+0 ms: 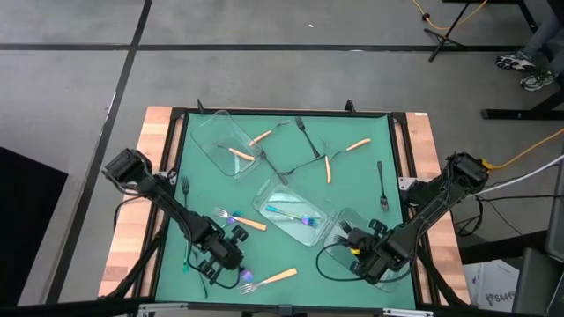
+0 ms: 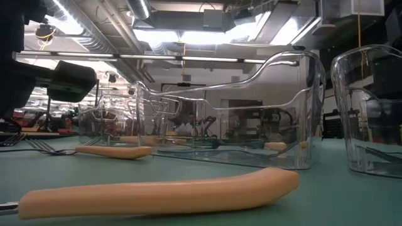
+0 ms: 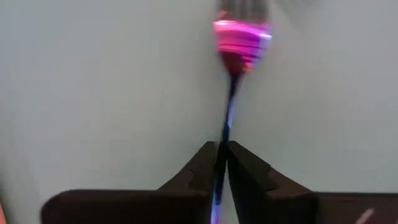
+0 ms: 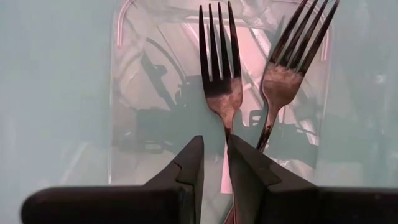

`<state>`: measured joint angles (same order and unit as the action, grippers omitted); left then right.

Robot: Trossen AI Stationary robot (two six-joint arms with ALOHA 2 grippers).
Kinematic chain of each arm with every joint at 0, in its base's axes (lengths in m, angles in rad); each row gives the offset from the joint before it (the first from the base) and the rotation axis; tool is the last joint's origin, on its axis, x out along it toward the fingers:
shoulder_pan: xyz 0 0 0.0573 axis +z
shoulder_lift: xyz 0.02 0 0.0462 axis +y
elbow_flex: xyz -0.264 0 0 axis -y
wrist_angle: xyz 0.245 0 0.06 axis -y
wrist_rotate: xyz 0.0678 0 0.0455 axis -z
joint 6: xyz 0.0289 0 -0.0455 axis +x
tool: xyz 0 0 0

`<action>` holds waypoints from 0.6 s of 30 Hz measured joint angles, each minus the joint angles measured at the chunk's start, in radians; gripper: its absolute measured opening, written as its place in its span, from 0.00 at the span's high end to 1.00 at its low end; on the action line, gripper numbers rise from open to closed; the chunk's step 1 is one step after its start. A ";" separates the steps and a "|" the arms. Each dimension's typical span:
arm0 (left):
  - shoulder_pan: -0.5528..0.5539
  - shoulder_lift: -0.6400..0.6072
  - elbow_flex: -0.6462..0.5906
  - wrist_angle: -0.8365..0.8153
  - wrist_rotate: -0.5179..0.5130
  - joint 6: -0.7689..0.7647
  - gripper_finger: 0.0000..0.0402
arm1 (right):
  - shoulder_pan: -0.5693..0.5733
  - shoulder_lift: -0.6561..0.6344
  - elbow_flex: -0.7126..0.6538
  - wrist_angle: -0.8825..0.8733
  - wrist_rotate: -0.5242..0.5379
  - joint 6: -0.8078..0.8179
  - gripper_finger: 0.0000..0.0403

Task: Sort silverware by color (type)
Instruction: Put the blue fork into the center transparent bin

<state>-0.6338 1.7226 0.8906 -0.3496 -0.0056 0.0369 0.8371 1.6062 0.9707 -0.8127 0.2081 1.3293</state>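
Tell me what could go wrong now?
The left gripper pinches the iridescent fork only by its thin handle, so it might swing or slip when lifted. The right gripper is empty over a clear tray where two dark forks lie; they could tangle.

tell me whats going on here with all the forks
Two robot arms are sorting silverware by colour into clear trays. The left gripper is shut on an iridescent fork at the mat's near edge. The right gripper is empty over the near-right tray. Several orange-handled pieces lie loose on the green mat.
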 joint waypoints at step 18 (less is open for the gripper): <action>0.008 -0.092 0.057 -0.020 -0.012 -0.060 0.99 | 0.000 0.000 0.012 -0.008 -0.043 -0.001 0.85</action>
<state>-0.6255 1.6309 0.9479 -0.3698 -0.0179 -0.0230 0.8371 1.6062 0.9823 -0.8205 0.1649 1.3279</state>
